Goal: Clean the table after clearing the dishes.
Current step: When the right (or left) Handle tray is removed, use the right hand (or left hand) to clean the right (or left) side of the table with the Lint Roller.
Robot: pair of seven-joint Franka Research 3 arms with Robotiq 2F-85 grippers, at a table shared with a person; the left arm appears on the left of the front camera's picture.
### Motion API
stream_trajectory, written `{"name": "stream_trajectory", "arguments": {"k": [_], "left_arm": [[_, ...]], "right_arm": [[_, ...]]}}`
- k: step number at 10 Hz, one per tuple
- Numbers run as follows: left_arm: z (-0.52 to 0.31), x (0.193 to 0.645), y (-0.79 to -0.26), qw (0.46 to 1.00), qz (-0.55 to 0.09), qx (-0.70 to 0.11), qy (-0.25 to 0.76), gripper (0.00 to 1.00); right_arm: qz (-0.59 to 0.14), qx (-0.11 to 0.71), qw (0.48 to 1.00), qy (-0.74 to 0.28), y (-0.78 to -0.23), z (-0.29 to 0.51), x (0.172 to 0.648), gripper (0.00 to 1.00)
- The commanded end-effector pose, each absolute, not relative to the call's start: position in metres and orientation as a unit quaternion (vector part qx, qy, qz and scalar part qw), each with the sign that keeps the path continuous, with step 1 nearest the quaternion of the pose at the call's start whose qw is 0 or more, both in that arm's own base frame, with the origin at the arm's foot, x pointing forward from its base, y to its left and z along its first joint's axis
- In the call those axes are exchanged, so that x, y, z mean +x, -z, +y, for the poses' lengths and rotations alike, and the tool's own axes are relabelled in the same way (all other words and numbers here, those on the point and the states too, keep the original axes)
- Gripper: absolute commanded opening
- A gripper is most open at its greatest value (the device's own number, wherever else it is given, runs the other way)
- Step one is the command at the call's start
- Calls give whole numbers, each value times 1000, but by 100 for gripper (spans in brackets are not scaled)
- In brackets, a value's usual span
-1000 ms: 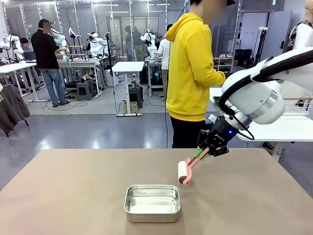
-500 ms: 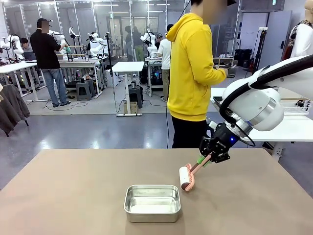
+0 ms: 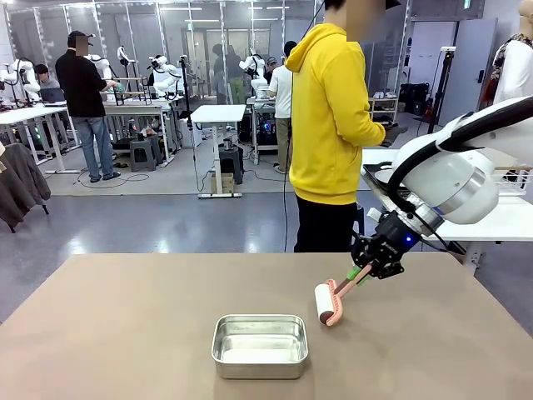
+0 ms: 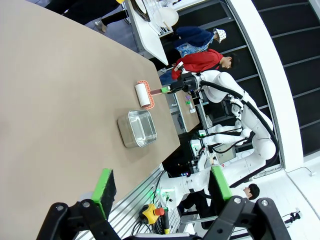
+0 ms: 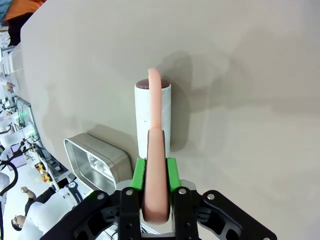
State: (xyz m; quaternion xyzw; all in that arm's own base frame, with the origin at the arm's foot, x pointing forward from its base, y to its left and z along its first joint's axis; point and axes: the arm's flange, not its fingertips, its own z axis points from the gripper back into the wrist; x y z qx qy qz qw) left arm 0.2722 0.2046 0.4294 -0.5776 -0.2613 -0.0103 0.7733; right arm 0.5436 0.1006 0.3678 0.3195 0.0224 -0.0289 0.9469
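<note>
The worktop (image 3: 125,317) is a broad, stiff, matte slab that will not shift under a wipe. It carries a small steel pan (image 3: 259,346) near its 6 o'clock edge, and the pink-handled roller (image 3: 325,303) sits at about 1 o'clock from the pan, close beside it but apart. The right gripper (image 3: 360,273) has its fingers pinching the roller's handle near the free end, the green pads flat against both sides. That seems the right hold, since the drum must turn freely. The roller looks light, its plastic handle smooth and perhaps a little springy, so pressure should probably be modest and even. The left gripper (image 4: 163,184) hangs well away from the pan with its fingers spread and nothing between them. I cannot tell how firmly the drum bears on the worktop, whether its sheet is tacky or spent, or whether the gleaming pan holds anything. The worktop's 6 o'clock edge is cut off in the front view.
</note>
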Motion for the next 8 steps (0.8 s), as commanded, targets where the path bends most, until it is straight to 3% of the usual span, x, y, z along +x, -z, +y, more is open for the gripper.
{"name": "stream_trajectory", "arguments": {"k": [1, 8], "left_arm": [[206, 270, -431, 770, -265, -580, 11, 95], [206, 270, -431, 770, -265, -580, 11, 95]], "right_arm": [[21, 295, 955, 29, -342, 74, 528, 21], [26, 171, 983, 60, -348, -44, 509, 21]]}}
